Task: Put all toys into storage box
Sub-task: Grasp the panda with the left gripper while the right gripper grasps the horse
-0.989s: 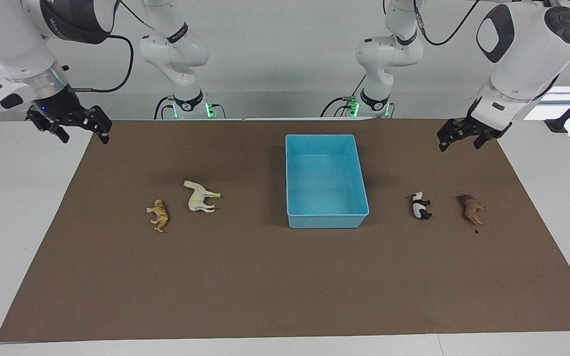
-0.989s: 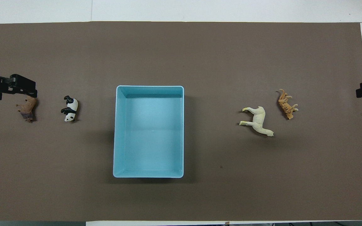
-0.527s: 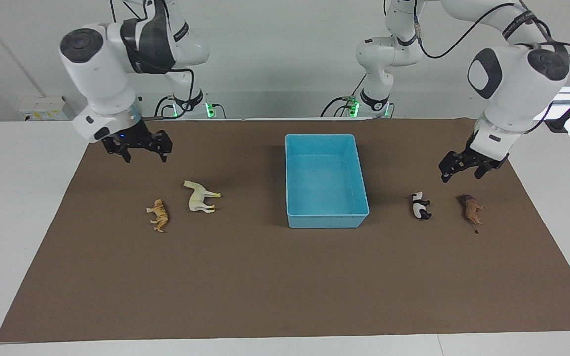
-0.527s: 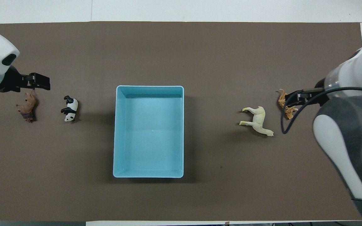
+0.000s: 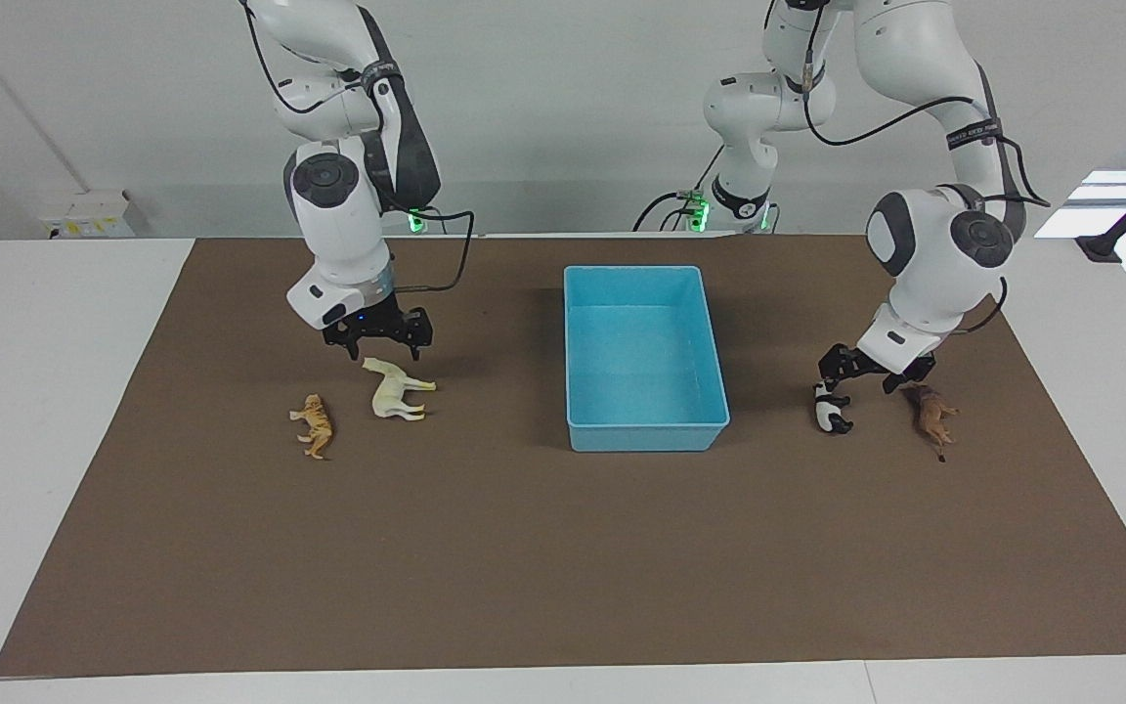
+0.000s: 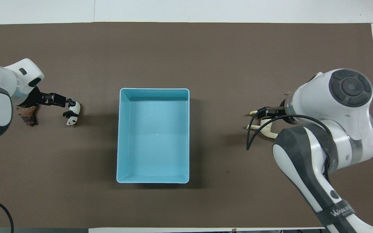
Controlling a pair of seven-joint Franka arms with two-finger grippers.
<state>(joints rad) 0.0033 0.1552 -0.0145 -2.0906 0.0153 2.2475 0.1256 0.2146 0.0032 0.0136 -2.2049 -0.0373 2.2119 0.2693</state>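
Observation:
The light blue storage box (image 5: 646,435) (image 6: 152,180) stands empty mid-mat. The cream horse (image 5: 393,393) (image 6: 265,125) lies on its side toward the right arm's end, and my right gripper (image 5: 382,346) (image 6: 263,112) hovers open above its body. Beside the horse lies the orange tiger (image 5: 314,425), hidden under the right arm in the overhead view. At the left arm's end the panda (image 5: 830,411) (image 6: 73,113) and the brown lion (image 5: 931,417) (image 6: 28,117) lie side by side. My left gripper (image 5: 860,382) (image 6: 58,99) hangs open low between them, close to the panda's rump.
A brown mat (image 5: 563,567) covers most of the white table (image 5: 45,391). Cables trail from both arms' wrists. Bare mat stretches between the toys and the edge farthest from the robots.
Both arms swung in from the mat's ends and dropped: the right gripper now over the horse, the left down between panda and lion. Toys and box have not moved.

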